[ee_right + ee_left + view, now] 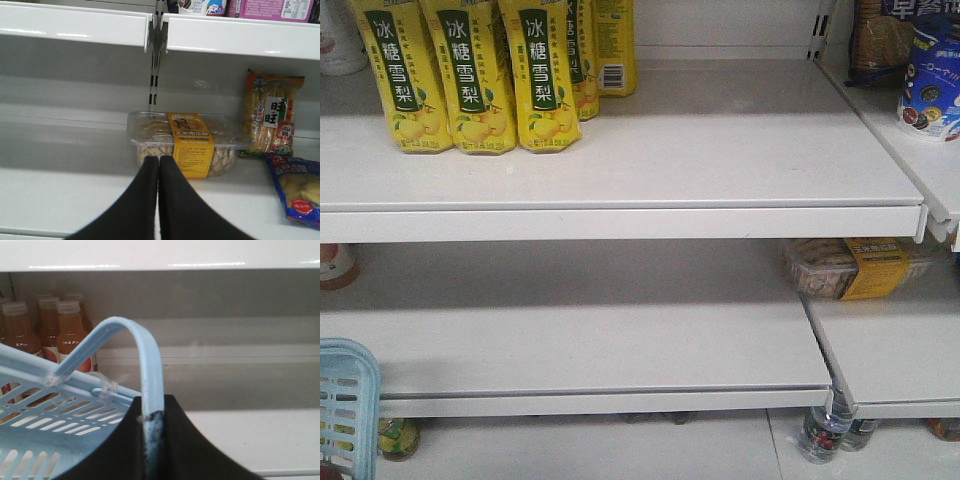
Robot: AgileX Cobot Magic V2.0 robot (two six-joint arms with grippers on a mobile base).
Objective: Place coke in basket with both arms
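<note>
Front view: white shelves (620, 150) with yellow pear-drink bottles (480, 75) on the upper one at left; only a corner of the pale blue basket (345, 405) shows at the lower left edge; no arm shows here.
Left wrist view: the basket (60, 410) is tilted, slotted side at lower left, one loop handle (145, 360) arching up; orange-brown capped bottles (45, 327) stand on a shelf behind it.
Right wrist view: a clear plastic snack box with a yellow label (187, 142) sits on a shelf, with an orange snack packet (270, 115) leaning at its right and a blue bag (297, 187) lower right.
Left pincer (152, 437): clamped narrow on the basket handle, which runs down between its black fingers (195, 450).
Right pincer (158, 162): fingers pressed together, tips touching, holding nothing; it points at the snack box, just in front of it.
Coke: not seen in any view; its place cannot be told.
</note>
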